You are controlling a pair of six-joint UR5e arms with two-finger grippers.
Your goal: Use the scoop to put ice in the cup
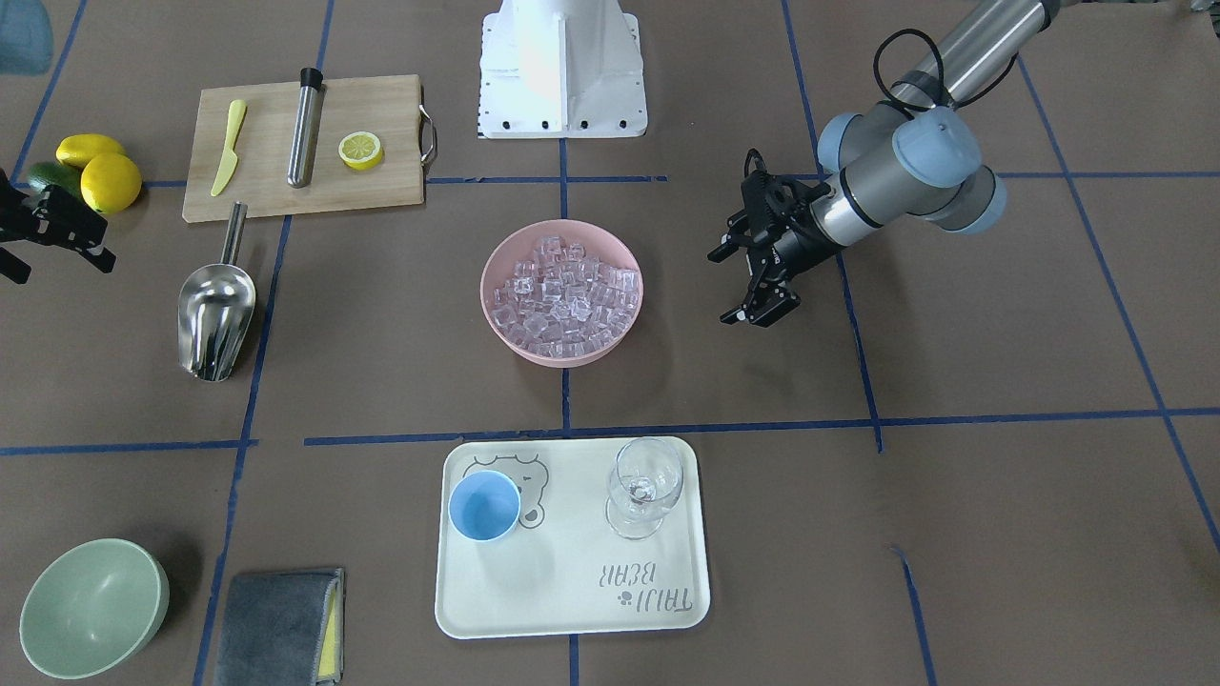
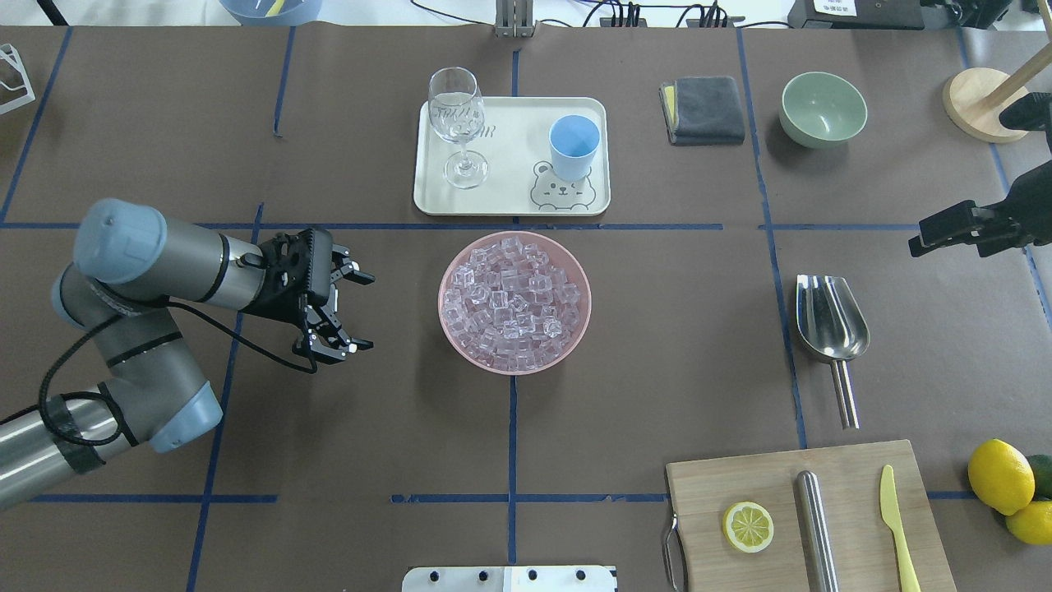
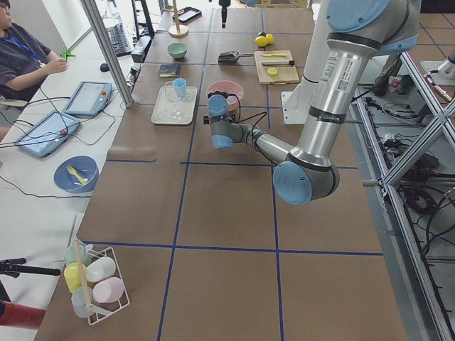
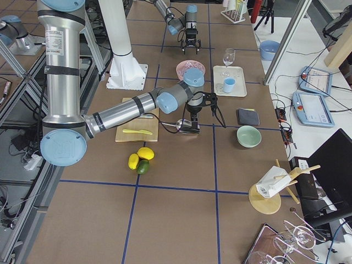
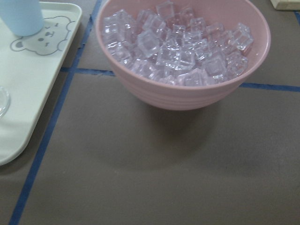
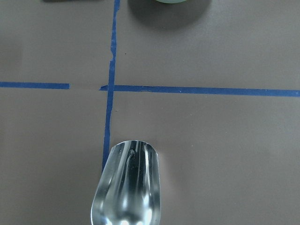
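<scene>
The steel scoop point(image 2: 830, 329) lies flat on the table on my right, its handle toward me; its trough fills the bottom of the right wrist view point(image 6: 126, 187). My right gripper point(image 2: 962, 181) hangs open above and just right of it, holding nothing. The ice point(image 2: 514, 300) is heaped in a pink bowl point(image 2: 449, 329) at the table's middle. The light-blue cup point(image 2: 573, 146) stands upright on a cream tray point(image 2: 509, 201) beyond the bowl. My left gripper point(image 2: 366, 312) is open and empty, left of the bowl, facing it.
A wine glass point(image 2: 456, 115) stands on the tray left of the cup. A cutting board point(image 2: 707, 485) with a lemon half, steel cylinder and knife lies near right. Lemons point(image 2: 998, 475), a green bowl point(image 2: 822, 107) and a grey cloth point(image 2: 703, 109) lie on the right.
</scene>
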